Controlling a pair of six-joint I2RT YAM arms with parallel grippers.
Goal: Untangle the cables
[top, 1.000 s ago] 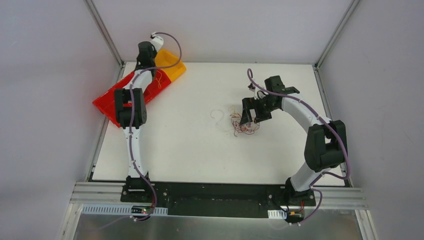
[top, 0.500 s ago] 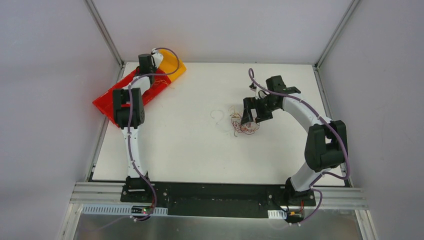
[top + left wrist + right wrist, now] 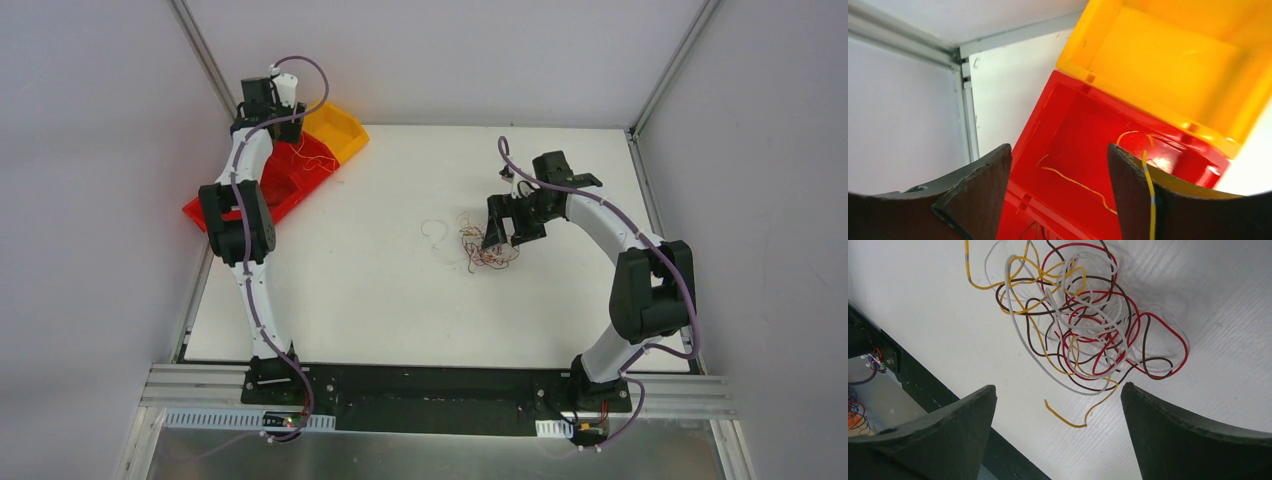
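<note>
From above, the tangle of cables [image 3: 487, 248] is too small to tell one strand from another, and the right wrist view cuts off its upper loops at the top edge. The left wrist view crops the yellow bin [image 3: 1168, 55] and the red bin [image 3: 1068, 135]. A yellow wire [image 3: 1149, 185] runs off the bottom edge close by the left gripper [image 3: 1059, 150]; whether they touch cannot be told.
</note>
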